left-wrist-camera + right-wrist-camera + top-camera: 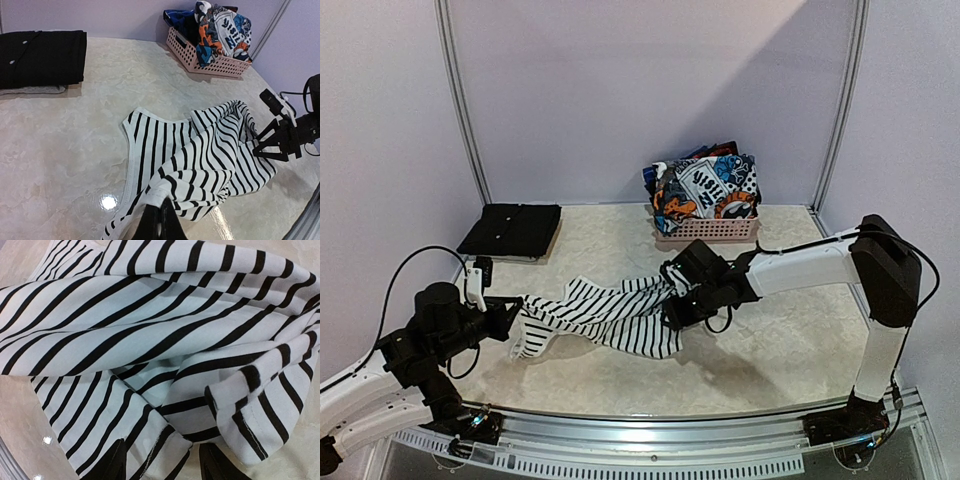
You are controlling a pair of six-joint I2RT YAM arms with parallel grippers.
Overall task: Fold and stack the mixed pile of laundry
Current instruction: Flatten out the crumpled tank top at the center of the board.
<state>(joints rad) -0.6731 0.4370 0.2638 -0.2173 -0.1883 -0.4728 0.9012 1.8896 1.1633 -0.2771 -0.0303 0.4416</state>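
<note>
Left arm [380,375] lies low at the near left, elbow tucked, forearm reaching right. The left gripper [510,318] points toward the middle, jaws pinched tight on an edge of the striped garment [610,315]. Over on the right, the right arm [800,268] stands tall from its base, bends at a high elbow and stretches left. Its wrist tips down, and the right gripper [672,305] has its fingers [114,464] apart, cloth between them.

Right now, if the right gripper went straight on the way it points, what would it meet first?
The striped shirt: its folded hem seems to lie between the jaws of the right gripper, so it would meet cloth at once.
</note>
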